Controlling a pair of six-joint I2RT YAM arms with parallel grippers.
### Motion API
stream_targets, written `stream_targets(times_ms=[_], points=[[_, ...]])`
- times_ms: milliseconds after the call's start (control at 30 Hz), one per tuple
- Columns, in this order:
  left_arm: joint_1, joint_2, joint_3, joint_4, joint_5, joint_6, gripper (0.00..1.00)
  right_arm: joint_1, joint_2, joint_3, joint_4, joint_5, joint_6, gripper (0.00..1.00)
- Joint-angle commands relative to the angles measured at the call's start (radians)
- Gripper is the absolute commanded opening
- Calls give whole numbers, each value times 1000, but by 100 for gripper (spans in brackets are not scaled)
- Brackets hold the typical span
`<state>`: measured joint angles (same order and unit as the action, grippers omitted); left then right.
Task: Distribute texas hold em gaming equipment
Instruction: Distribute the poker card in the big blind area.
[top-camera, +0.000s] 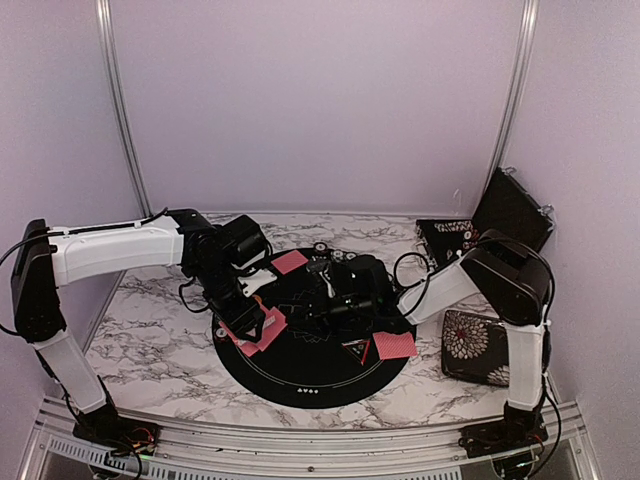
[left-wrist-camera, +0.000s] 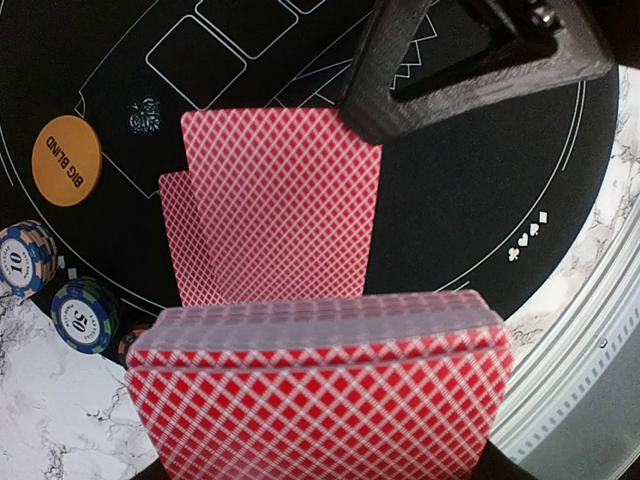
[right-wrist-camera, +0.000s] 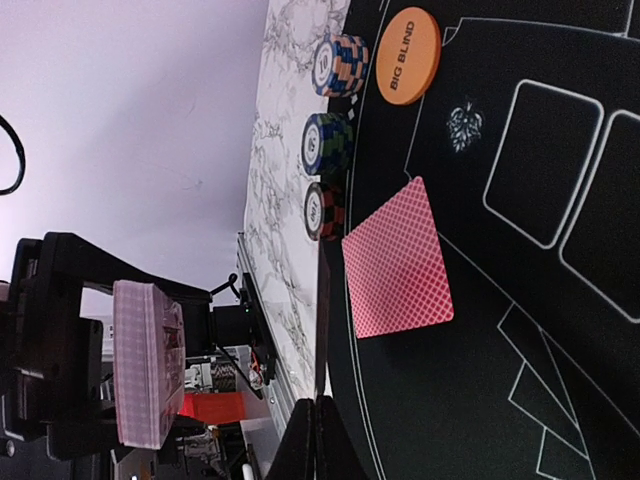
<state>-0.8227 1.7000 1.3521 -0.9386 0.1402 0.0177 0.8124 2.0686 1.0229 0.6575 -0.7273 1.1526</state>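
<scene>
The round black mat (top-camera: 300, 385) filled the middle of the marble table (top-camera: 140, 320), and both my arms reached over it. My left claw (top-camera: 240, 312) was clamped on the deck of red-backed cards (left-wrist-camera: 320, 400), holding it edge-up above the mat's left side. My right claw (right-wrist-camera: 318, 430) hung low over the mat just beside it, fingers closed on a single card.

Under the deck lay one dealt card (left-wrist-camera: 280, 210), face down. More red backs sat at the far edge (top-camera: 290, 262) and on the near right (top-camera: 393, 345). Three small chip stacks (right-wrist-camera: 325, 150) stood along the mat's rim by that card, with the orange Big Blind button (left-wrist-camera: 66, 160) next to them on the felt.

I judged myself in the middle of dealing hole cards, with this seat's second card still in my right claw. The next move would call for laying that card down on the mat.
</scene>
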Motion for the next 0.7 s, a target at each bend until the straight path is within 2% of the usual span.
stream_targets(times_ms=[0, 667], points=[[4, -38, -8, 8, 4, -2, 55, 23, 42, 68, -46, 36, -42, 0], [4, -27, -13, 14, 13, 1, 55, 51, 103, 107, -142, 69, -92, 0]])
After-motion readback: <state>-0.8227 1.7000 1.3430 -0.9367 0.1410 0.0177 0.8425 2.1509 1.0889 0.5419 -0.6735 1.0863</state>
